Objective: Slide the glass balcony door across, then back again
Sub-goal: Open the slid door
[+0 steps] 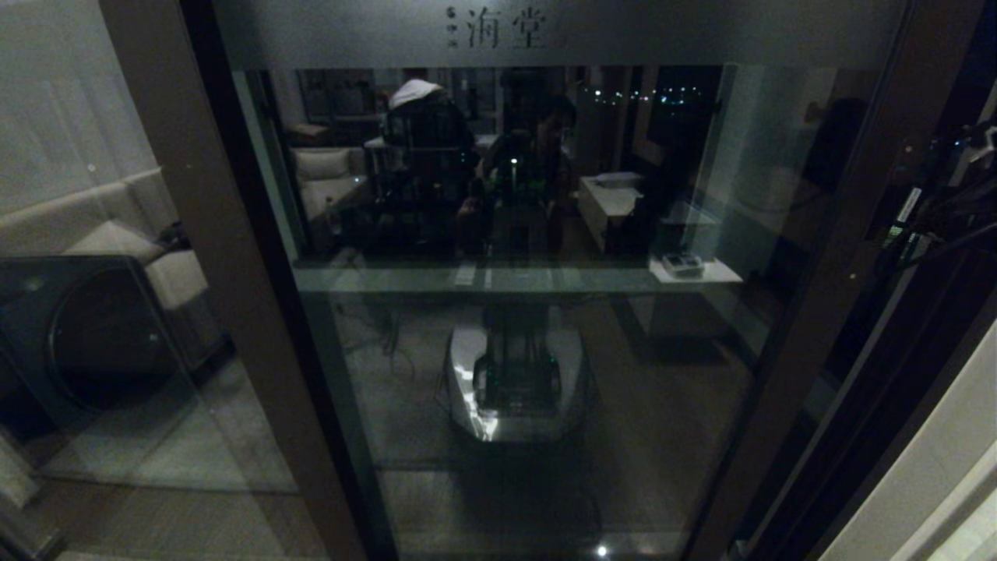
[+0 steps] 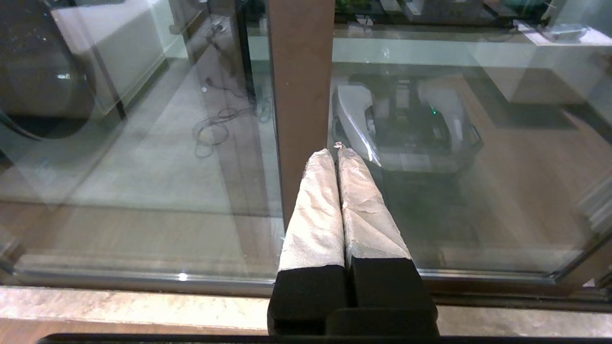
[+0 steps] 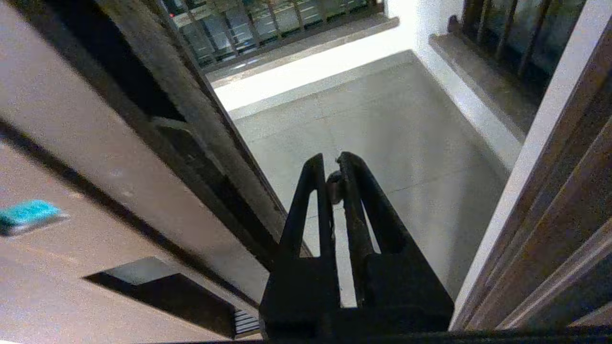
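The glass balcony door (image 1: 662,389) fills the head view, dark brown-framed, with a frosted band and etched characters along its top. In the left wrist view my left gripper (image 2: 333,152), its fingers wrapped in white, is shut and empty. It points at the edge of a brown stile (image 2: 301,86), with the door glass (image 2: 478,191) beside it. I cannot tell whether it touches. My right gripper (image 3: 330,165) is shut with nothing in it. It hangs in the gap beside the door's brown stile (image 3: 71,143), which has a dark recessed slot (image 3: 158,286). The right arm (image 1: 950,202) shows at the right edge.
A fixed glass panel (image 1: 93,195) on the left shows a sofa and a dark round appliance (image 1: 101,335). Past the gap lie the balcony floor (image 3: 382,134), a railing (image 3: 267,24) and a barred side window (image 3: 516,38). A stone sill (image 2: 119,306) runs below the door track.
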Motion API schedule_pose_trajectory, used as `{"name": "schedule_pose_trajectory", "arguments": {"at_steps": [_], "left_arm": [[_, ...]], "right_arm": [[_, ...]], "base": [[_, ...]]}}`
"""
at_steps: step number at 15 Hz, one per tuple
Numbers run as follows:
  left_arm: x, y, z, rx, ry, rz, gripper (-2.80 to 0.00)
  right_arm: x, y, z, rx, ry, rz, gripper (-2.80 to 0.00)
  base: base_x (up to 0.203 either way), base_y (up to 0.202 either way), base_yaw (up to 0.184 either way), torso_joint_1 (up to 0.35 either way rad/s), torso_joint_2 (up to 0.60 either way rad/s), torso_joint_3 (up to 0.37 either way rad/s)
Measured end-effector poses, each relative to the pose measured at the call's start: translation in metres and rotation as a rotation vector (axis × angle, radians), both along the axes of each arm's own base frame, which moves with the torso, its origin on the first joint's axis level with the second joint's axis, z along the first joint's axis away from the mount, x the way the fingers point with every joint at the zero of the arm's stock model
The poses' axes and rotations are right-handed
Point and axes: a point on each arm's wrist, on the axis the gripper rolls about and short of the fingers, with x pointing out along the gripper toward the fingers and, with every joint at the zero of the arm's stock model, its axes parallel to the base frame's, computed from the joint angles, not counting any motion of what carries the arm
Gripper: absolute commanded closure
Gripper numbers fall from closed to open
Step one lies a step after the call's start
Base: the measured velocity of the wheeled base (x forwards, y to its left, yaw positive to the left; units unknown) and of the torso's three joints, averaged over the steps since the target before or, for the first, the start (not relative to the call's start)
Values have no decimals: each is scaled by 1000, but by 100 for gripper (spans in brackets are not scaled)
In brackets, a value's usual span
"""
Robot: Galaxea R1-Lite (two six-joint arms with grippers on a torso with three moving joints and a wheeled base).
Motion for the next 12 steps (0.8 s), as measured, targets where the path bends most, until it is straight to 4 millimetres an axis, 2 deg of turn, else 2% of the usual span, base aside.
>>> {"name": "schedule_pose_trajectory", "arguments": {"at_steps": [6,12], "left_arm": [[0,0,0,0,0,0,0],[0,0,0,0,0,0,0]], "right_arm": [[7,22,-11,25,34,45,0],[7,38,-10,32,40,82,0]], "base": [[0,0,0,0,0,0],[0,0,0,0,0,0]]}}
